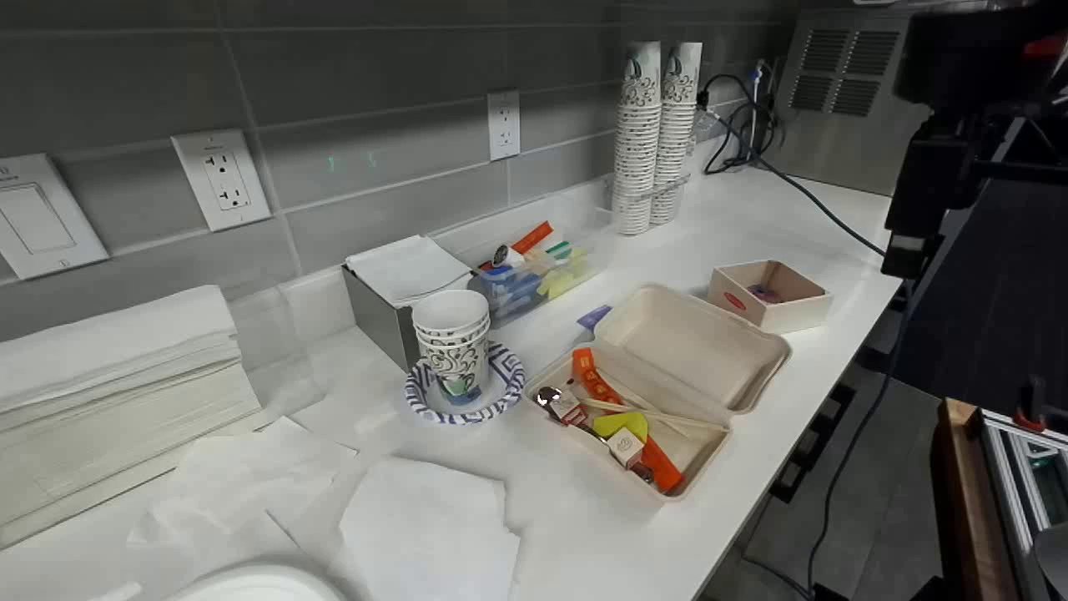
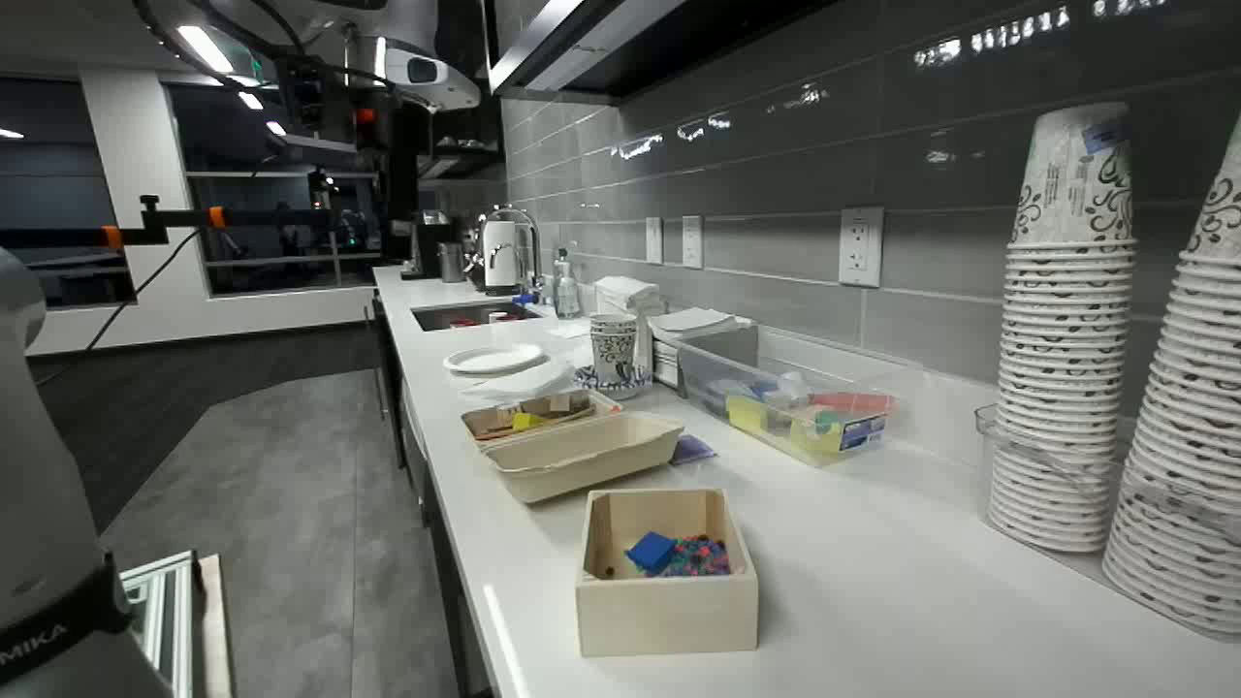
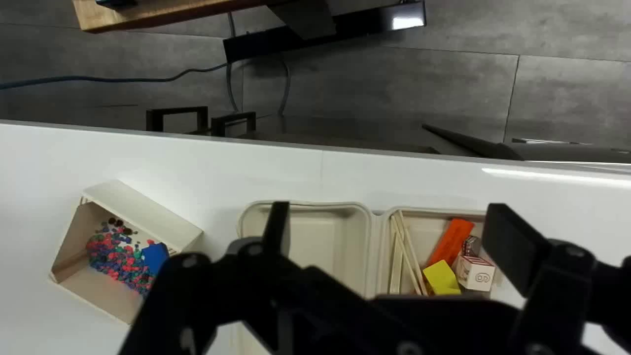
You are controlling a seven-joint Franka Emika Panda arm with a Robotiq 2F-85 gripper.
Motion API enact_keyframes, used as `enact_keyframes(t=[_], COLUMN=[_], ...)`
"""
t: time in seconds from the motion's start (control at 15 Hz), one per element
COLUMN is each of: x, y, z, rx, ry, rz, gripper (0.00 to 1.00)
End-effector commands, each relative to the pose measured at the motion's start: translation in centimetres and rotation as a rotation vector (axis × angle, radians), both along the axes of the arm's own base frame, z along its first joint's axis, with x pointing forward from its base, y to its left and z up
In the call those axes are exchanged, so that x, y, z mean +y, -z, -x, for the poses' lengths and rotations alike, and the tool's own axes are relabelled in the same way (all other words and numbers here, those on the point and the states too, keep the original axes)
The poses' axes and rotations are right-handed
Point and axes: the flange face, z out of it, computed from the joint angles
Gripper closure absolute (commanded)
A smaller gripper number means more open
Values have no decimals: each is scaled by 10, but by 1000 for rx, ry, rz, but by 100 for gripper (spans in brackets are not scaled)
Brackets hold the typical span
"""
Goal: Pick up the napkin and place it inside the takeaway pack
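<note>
The napkin [image 1: 430, 530], a thin white sheet with uneven edges, lies flat on the counter in an exterior view. A white sheet [image 2: 524, 380] beside the round plate also shows in an exterior view. The takeaway pack [image 1: 697, 342] lies open, its lid half bare. Its other half holds orange-red packets, chopsticks, a yellow piece, a spoon and white blocks. The pack also shows in an exterior view [image 2: 587, 456] and the wrist view [image 3: 323, 236]. My gripper [image 3: 392, 222] is wide open and empty, high above the pack. It also shows in both exterior views [image 1: 905, 250] [image 2: 397, 242].
A wooden box [image 2: 669, 616] with colourful bits stands beside the pack's lid. Paper cups [image 1: 455, 359] stand on a patterned plate [image 1: 509, 380]. A clear bin [image 1: 576, 275], a grey box [image 1: 375, 321], stacked towels [image 1: 125, 392] and cup towers [image 1: 638, 159] line the wall.
</note>
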Motion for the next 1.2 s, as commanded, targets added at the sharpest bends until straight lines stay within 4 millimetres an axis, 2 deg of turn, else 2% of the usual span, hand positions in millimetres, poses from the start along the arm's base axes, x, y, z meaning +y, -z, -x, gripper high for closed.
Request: enact_keyframes(t=[0.0, 0.33, 0.47, 0.67, 0.87, 1.13], x=[0, 0, 17, 55, 87, 110], y=[0, 0, 5, 22, 50, 102], z=[0, 0, -13, -36, -64, -103], rx=[1, 1, -31, -95, -171, -194], ry=[0, 0, -57, -150, -219, -311], rz=[0, 0, -54, -138, -185, -224], gripper=[0, 0, 0, 0, 0, 0])
